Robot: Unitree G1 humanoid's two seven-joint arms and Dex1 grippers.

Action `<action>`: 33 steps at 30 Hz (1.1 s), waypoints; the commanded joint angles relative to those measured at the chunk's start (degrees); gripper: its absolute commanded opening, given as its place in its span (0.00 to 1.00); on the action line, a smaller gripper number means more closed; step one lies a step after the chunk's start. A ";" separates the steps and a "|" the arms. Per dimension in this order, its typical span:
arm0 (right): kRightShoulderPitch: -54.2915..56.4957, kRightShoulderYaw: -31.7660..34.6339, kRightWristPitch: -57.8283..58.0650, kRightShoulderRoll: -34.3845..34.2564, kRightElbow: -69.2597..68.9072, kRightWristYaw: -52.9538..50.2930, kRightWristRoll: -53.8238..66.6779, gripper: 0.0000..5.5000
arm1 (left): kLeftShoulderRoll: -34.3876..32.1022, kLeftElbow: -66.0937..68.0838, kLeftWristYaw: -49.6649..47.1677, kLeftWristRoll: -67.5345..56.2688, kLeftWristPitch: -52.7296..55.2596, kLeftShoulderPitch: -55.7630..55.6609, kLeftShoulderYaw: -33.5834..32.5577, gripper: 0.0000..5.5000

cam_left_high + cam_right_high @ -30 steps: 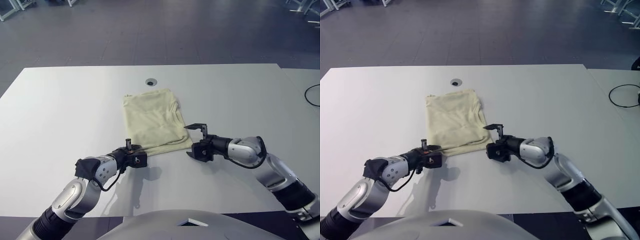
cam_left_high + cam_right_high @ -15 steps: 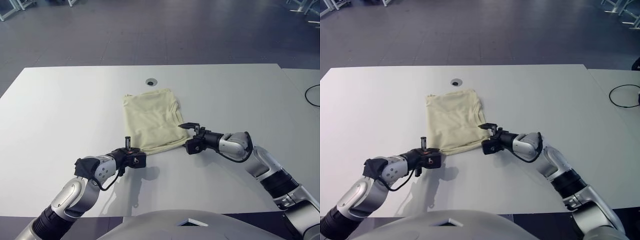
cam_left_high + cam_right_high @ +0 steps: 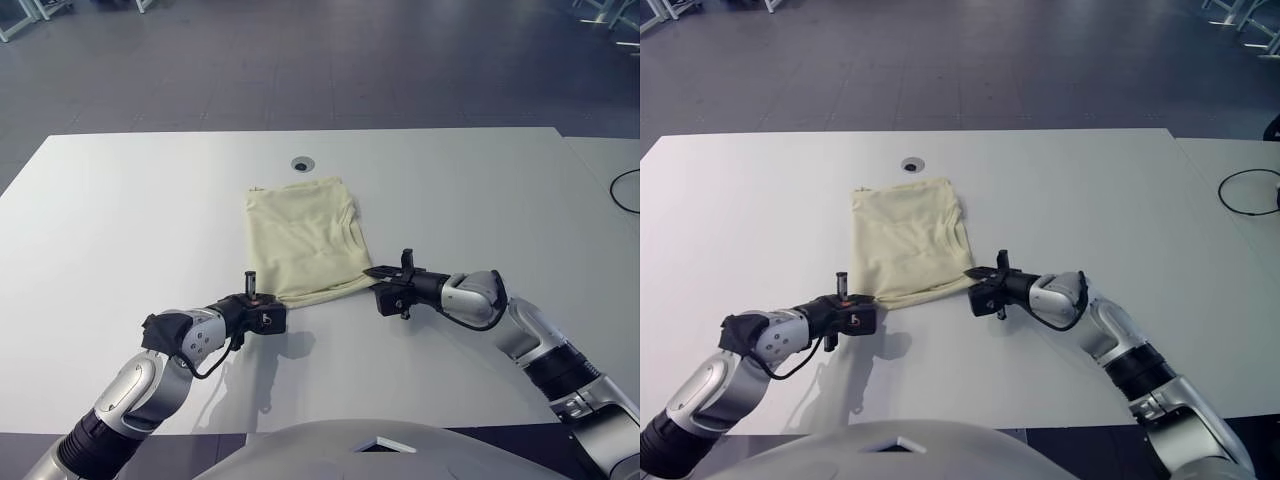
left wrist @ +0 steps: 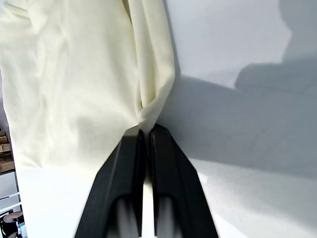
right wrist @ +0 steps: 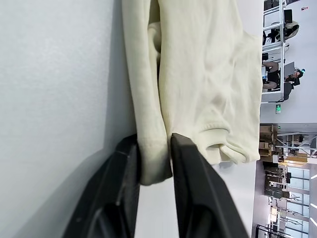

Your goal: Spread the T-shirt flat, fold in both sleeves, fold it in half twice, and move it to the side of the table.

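A pale yellow T-shirt (image 3: 305, 235) lies folded into a rough square in the middle of the white table (image 3: 120, 220). My left gripper (image 3: 274, 304) sits low at its near left corner, shut on a pinch of the hem; in the left wrist view the T-shirt (image 4: 74, 74) bunches into the tips of the left gripper (image 4: 145, 130). At the near right corner my right gripper (image 3: 371, 272) is closing on the folded edge. The right wrist view shows the T-shirt (image 5: 198, 74) rolled between the fingers of the right gripper (image 5: 154, 148).
A round cable hole (image 3: 301, 163) sits in the table just beyond the shirt's far edge. A black cable (image 3: 628, 190) loops at the far right. Bare tabletop spreads to the left and right of the shirt.
My right gripper, open a second ago, moved left to the shirt's near right corner and is closing on it. The left gripper kept its pinch and barely shifted.
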State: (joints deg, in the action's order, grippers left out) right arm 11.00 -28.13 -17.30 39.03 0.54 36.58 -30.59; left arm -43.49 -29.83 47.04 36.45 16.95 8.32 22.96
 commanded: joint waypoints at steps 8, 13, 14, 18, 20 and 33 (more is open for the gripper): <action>-5.86 5.25 7.14 3.83 -14.62 8.82 6.90 0.01 | -1.70 -4.08 13.95 -17.09 8.11 -1.77 -4.42 0.00; -10.08 9.06 11.96 9.49 -26.91 17.34 14.47 0.01 | -9.78 -5.65 21.10 -24.54 7.58 -0.99 -9.56 0.00; -11.12 9.99 13.03 10.88 -28.70 18.84 15.83 0.01 | -11.75 -5.64 22.42 -25.62 6.63 -0.35 -10.59 0.00; -13.91 11.67 18.80 14.22 -33.64 24.19 21.68 0.01 | -15.32 -7.41 25.63 -32.06 7.42 1.50 -13.85 0.00; -14.81 12.18 22.95 15.43 -35.66 26.43 24.68 0.01 | -15.54 -9.60 27.04 -36.66 10.60 1.21 -14.65 0.00; 0.62 17.72 59.71 20.10 -36.22 40.84 55.52 0.01 | -19.78 -10.24 31.41 -57.24 26.49 -7.50 -17.20 0.00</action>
State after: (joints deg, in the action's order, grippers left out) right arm 7.51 -11.97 38.33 58.25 -37.44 75.83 20.99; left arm -61.82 -41.35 77.61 -18.53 41.37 4.43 6.44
